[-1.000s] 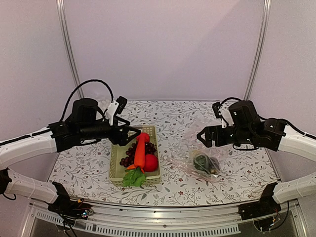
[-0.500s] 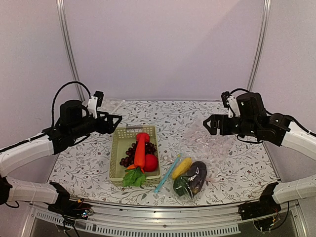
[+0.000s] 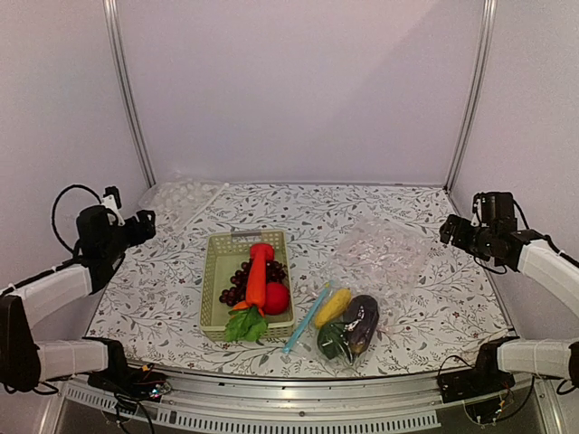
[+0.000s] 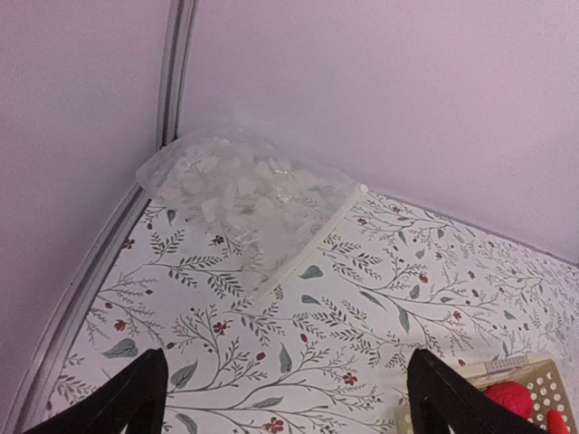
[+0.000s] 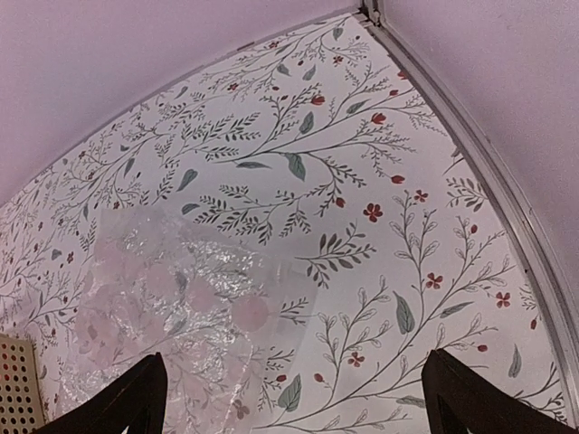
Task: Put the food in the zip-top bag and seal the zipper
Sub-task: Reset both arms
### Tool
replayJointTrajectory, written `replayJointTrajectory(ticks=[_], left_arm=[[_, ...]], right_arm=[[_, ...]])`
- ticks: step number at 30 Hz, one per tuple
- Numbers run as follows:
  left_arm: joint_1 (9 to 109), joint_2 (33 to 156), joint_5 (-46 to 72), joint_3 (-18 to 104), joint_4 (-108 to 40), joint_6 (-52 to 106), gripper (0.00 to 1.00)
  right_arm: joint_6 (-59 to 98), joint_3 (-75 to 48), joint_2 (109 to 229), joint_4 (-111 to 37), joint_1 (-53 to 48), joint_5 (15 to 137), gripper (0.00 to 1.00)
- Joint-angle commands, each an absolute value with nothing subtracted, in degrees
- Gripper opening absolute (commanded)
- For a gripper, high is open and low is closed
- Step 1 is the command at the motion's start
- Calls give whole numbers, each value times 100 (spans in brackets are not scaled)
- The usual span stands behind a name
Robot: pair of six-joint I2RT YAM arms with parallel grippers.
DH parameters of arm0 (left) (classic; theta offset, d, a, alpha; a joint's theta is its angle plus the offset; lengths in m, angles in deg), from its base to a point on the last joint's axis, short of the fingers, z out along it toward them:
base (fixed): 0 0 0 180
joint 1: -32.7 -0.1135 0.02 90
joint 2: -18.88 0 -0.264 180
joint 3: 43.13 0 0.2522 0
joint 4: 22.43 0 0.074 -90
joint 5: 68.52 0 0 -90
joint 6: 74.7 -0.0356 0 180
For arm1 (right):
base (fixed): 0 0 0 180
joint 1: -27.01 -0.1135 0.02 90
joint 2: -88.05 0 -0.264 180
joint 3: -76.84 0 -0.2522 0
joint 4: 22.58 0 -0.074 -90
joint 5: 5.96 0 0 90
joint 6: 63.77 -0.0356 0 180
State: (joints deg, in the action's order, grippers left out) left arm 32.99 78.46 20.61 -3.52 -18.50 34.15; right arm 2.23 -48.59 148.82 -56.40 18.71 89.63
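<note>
left fingers (image 4: 136, 402) and right fingers (image 5: 136, 402) have drawn back outward, both spread; zip-top bag (image 3: 348, 327) lies free.

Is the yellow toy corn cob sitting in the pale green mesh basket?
No, the yellow toy corn cob lies right of the pale green mesh basket, beside the purple toy eggplant.
</note>
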Motion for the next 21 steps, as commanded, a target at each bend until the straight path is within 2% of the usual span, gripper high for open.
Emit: replayJointTrajectory(ticks=[1, 7, 13, 18, 21], left_arm=[[2710, 7792, 2108, -641, -1196, 3489, 92], [2663, 7595, 2586, -1047, -694, 2902, 92], [2672, 7534, 2365, -1550, 107, 2438, 93], [2672, 7883, 2405, -1878, 885, 2457, 94], [2668, 8150, 2435, -1730, 755, 2531, 94]], right_arm=[[642, -5288, 14523, -4709, 2536, 8954, 99], [1326, -5990, 14293, -3183, 2833, 9177, 99], [1766, -6994, 14445, -1071, 2850, 9235, 99], [1911, -7159, 14587, -811, 2859, 9275, 99], [1879, -7261, 14510, -721, 2857, 9282, 99]])
